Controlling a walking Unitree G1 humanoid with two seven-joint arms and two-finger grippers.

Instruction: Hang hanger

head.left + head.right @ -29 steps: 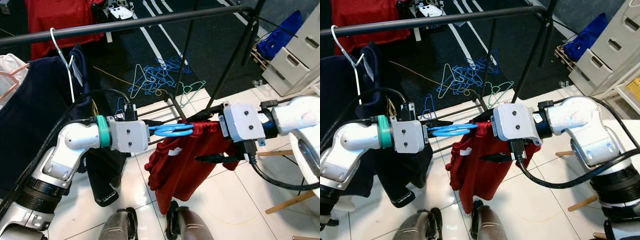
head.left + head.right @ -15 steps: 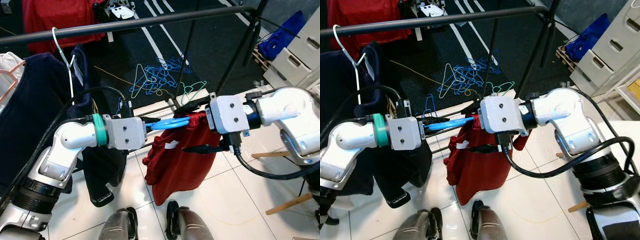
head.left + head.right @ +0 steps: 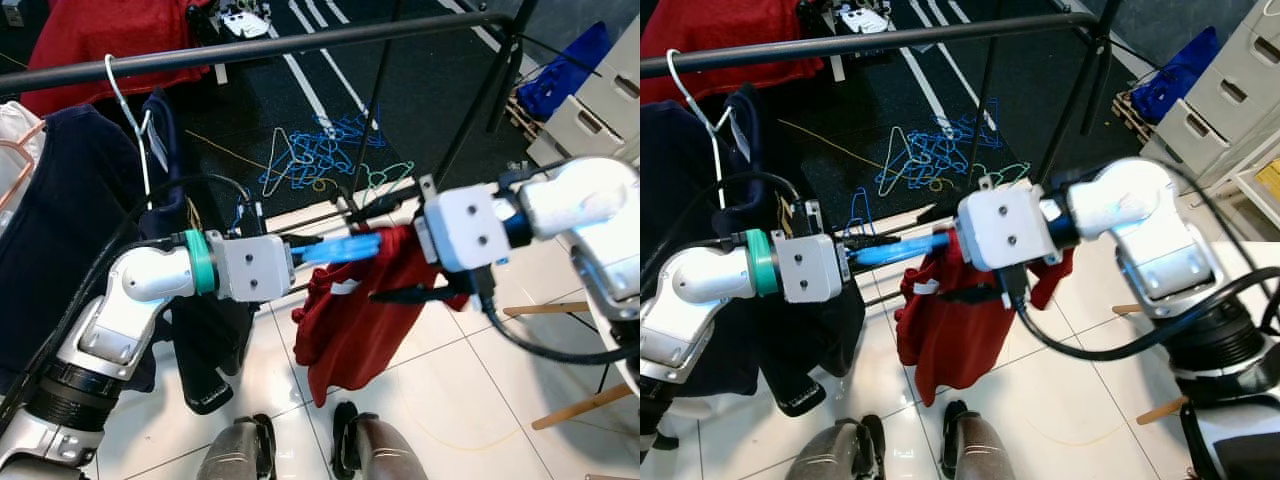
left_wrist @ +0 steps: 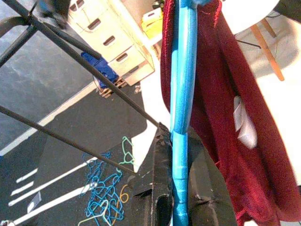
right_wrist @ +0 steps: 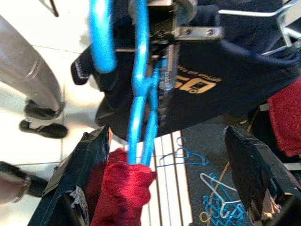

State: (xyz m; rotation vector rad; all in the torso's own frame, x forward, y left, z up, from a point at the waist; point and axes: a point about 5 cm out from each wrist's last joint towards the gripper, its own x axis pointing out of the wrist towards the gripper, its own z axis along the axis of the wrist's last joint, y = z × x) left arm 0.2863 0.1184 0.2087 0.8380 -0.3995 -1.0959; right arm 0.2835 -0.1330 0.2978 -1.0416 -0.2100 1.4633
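We hold the blue hanger (image 3: pixel 340 247) out level between our two arms, below and in front of the black rail (image 3: pixel 260 45), with the red garment (image 3: pixel 350 320) draped from it and hanging down over the white tiled floor (image 3: pixel 440 390). Our left gripper (image 4: pixel 181 188) has its jaws clamped on one end of the hanger's bar. Our right gripper (image 5: pixel 164 183) sits at the other end with its jaws wide apart on either side of the hanger, gripping nothing.

We judge the hanger to be light, stiff plastic, smooth enough to twist in a narrow pinch. The garment is soft and limp; its weight hangs off one side and will pull that end down and swing as we lift. It could also slide off if the bar tilts. Cloth gives no firm hold, so we would take the plastic itself, near the neck under the hook, and keep the bar level while raising it toward the rail, beside the dark shirt (image 3: pixel 60 230) already hung on a white hanger (image 3: pixel 125 110)
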